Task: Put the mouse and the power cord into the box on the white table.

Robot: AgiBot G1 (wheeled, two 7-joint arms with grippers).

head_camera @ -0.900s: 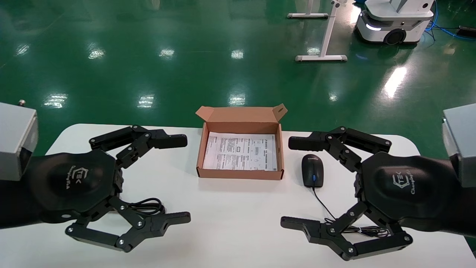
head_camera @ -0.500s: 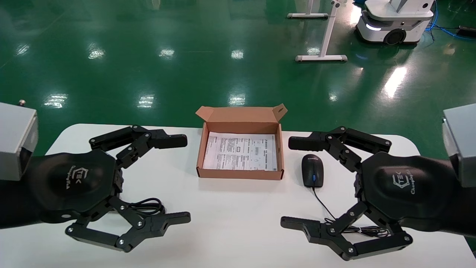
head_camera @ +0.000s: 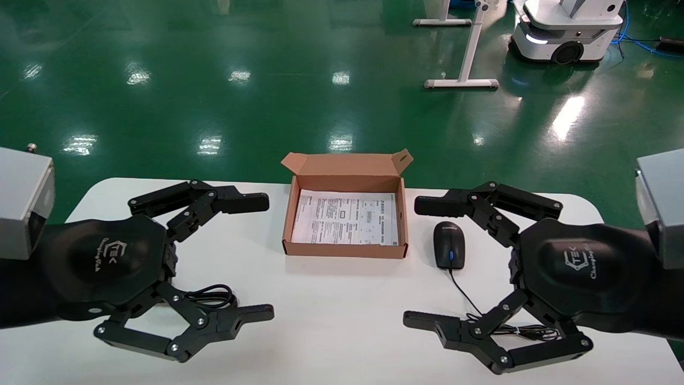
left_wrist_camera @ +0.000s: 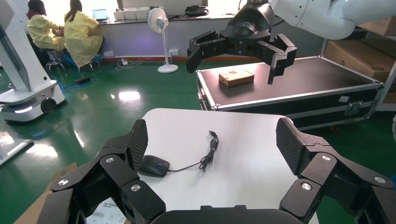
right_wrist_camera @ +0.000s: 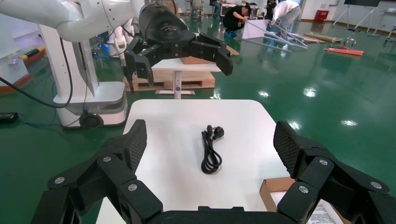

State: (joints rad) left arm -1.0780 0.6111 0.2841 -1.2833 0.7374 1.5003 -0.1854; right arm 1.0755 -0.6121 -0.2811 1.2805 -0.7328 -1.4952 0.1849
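The left gripper (head_camera: 214, 256), jaws wide apart, hovers over the power cord (head_camera: 211, 295), likely staged to take it (mostly hidden beneath). The box (head_camera: 346, 251) sits open mid white table (head_camera: 331, 321); beside it the mouse (head_camera: 449, 245) lies under the right gripper (head_camera: 427, 262), equally spread.

Head overhead; wrists facing across table (head_camera: 342, 321)

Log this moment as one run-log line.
left claw: open, above table near power cord | right claw: open, beside mouse | box: lid open, holds paper sheet only | nothing grasped
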